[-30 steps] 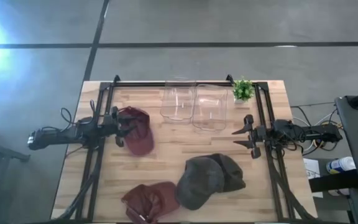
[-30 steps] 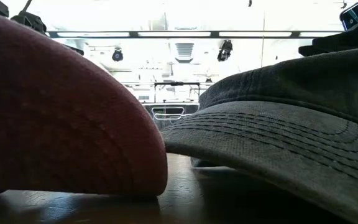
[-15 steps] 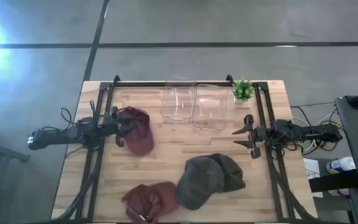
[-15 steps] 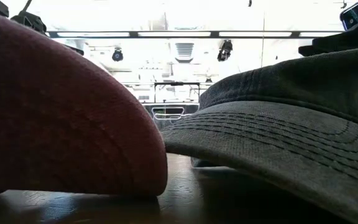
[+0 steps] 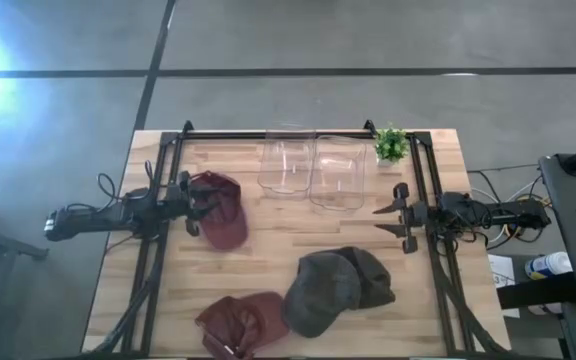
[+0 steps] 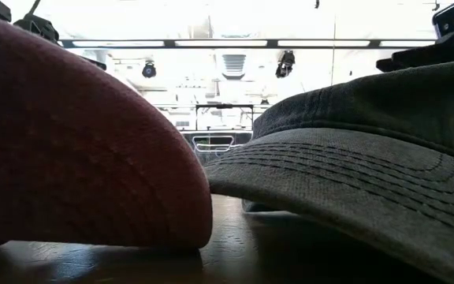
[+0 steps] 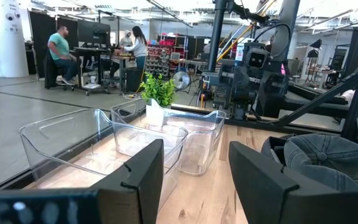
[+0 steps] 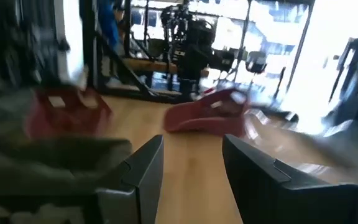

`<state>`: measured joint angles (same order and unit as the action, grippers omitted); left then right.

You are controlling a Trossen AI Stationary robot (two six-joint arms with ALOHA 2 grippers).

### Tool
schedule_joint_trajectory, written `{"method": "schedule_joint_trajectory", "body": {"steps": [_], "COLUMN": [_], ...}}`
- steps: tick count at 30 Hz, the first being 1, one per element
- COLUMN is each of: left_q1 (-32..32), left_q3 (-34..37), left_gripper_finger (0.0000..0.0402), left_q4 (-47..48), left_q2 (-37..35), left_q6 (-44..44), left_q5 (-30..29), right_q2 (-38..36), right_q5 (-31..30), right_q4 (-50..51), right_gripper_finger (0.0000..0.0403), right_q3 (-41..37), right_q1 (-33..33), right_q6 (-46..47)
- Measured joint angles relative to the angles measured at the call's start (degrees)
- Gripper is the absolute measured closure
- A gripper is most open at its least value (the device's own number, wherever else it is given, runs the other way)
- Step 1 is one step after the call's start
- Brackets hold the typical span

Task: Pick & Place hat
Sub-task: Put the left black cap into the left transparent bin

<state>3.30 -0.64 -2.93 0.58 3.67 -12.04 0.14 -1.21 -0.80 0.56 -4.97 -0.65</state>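
Several hats lie on the wooden table. One red hat rests at the left, a second red hat lies at the near edge, and a grey hat sits beside it. In the low view the near red hat's brim and the grey hat's brim fill the picture. My left gripper is open and level at the left red hat's edge, raised off the table, with nothing between its fingers. My right gripper is open at the table's right side, pointing left, also with nothing between its fingers.
Two clear plastic bins stand side by side at the far middle. A small green plant stands at the far right. A black frame rail runs along the far edge. People work in the room beyond the table.
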Motion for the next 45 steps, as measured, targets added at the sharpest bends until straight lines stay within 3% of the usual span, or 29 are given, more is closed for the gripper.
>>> {"method": "schedule_joint_trajectory", "body": {"steps": [5, 9, 12, 17, 23, 28, 32, 38, 45], "left_q1": [-0.01, 0.0, -0.01, -0.01, 0.01, 0.01, 0.01, 0.0, 0.01], "left_q3": [0.01, 0.01, -0.01, 0.0, 0.01, 0.0, 0.01, 0.01, 0.01], "left_gripper_finger": [0.0225, 0.0225, 0.0225, 0.0225, 0.0225, 0.0225, 0.0225, 0.0225, 0.0225], "left_q4": [0.0, 0.02, 0.0, 0.01, 0.01, -0.01, 0.01, 0.0, -0.01], "left_q2": [0.0, 0.0, 0.0, 0.0, 0.0, 0.0, 0.0, 0.0, 0.0], "left_q6": [0.0, 0.01, 0.01, 0.0, 0.01, -0.01, 0.01, 0.0, -0.01], "left_q5": [0.01, 0.0, 0.01, 0.01, 0.0, -0.01, -0.01, -0.01, -0.01], "right_q2": [0.0, 0.0, 0.18, 0.18, 1.89, 6.89, 16.14, 34.91, 57.4], "right_q5": [-0.5, -6.51, -10.91, -15.42, -17.92, -15.55, -13.91, -2.19, 8.57], "right_q4": [-0.62, -1.1, -1.76, -3.97, -14.54, -14.34, -13.4, -4.51, 19.08], "right_gripper_finger": [0.0241, 0.0241, 0.0241, 0.0241, 0.0241, 0.0241, 0.0241, 0.0241, 0.0241], "right_q3": [0.0, 0.0, 0.0, 0.0, 0.04, 0.04, 1.09, 11.28, 30.19], "right_q1": [0.0, 0.0, 0.0, 0.0, 0.0, -0.3, -1.73, -5.36, -9.12], "right_q6": [31.6, 56.06, 62.95, 64.96, 60.26, 67.52, 73.13, 75.03, 57.84]}}
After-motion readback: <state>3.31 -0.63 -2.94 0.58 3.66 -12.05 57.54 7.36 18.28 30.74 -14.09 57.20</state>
